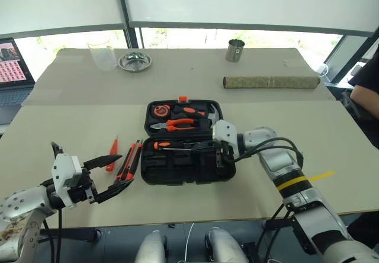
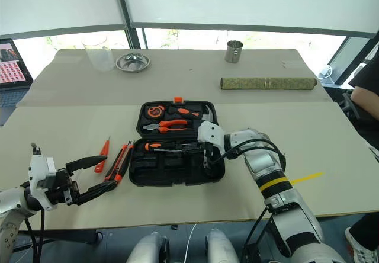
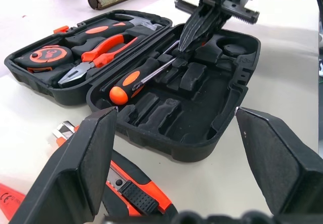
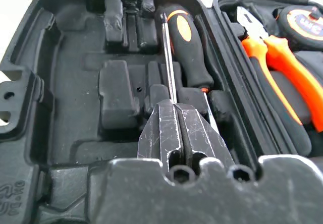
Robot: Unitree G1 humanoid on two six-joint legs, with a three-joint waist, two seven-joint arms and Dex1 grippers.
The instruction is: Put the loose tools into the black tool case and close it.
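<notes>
Left eye view: the black tool case lies open at the centre of the frame on the table. The right hand is inside its near half at centre right, fingers pressed together at a separate bare shaft whose tip points toward the frame's left, over the handle of a screwdriver that lies across that half. Whether the shaft is actually pinched I cannot tell. At lower left the left hand is spread wide, fingertips just beside the utility knife. The knife's long axis runs from lower left up to the right; the slim tester screwdriver lies further left. Judged from this, the left arm is much the nearer to these loose tools.

Left wrist view: the knife sits at bottom left, near the left finger.

Right wrist view: closed fingers meet the shaft end-on.
</notes>
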